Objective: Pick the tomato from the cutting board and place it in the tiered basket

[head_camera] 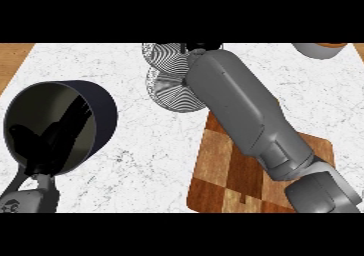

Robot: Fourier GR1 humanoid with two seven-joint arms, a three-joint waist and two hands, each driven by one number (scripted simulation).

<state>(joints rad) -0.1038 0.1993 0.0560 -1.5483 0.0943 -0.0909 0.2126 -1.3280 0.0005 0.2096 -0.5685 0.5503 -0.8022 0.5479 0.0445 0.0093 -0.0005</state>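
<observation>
right hand [203,47] over tiered basket [170,75] at tabletop [141,150] far edge, fingers: can't tell | left hand [56,132] open, near-left | cutting board [237,175] near edge

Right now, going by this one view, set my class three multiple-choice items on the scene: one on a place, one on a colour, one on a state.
1. Relative to the pan, the board lies: A to its left; B to its right; C on top of it.
2. The counter is: A white; B green; C black.
3. The right forearm: A hangs off the counter; B stretches over the board to the basket; C lies in the pan.

Key: B, the board shows right of the pan; A, the top is white marble; B, the forearm crosses the board and ends at the basket.
</observation>
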